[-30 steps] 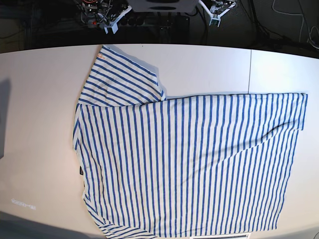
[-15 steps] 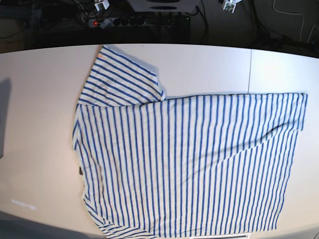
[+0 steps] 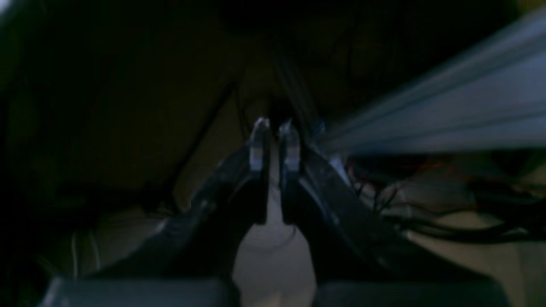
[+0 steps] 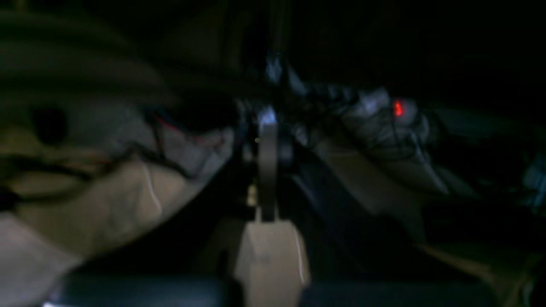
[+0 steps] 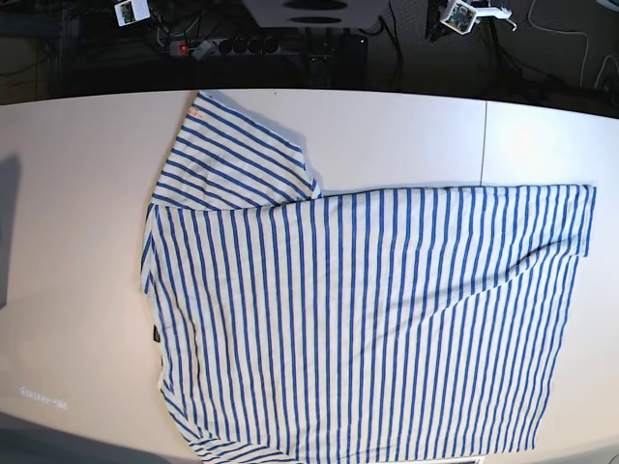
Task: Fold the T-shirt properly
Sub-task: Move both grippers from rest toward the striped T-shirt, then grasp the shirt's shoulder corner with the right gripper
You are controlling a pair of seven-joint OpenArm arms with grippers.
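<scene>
The T-shirt (image 5: 368, 319), white with thin blue stripes, lies spread flat on the white table (image 5: 68, 242). One sleeve (image 5: 232, 155) points toward the far left and has a small orange mark (image 5: 191, 111) at its tip. A dark label (image 5: 156, 333) peeks out at the shirt's left edge. Both arms are pulled back beyond the table's far edge, well away from the cloth. My left gripper (image 5: 462, 14) (image 3: 273, 128) holds nothing, and only a thin slit shows between its fingers. My right gripper (image 5: 129, 10) (image 4: 268, 121) is shut and empty.
Behind the table's far edge it is dark, with a power strip (image 5: 218, 44) showing a red light, cables and a stand base (image 5: 314, 12). A seam (image 5: 485, 135) runs across the tabletop on the right. The shirt's hem reaches the near edge.
Both grippers have drawn back and outward along the top of the base view, the right one to the far left corner. The T-shirt has not moved.
</scene>
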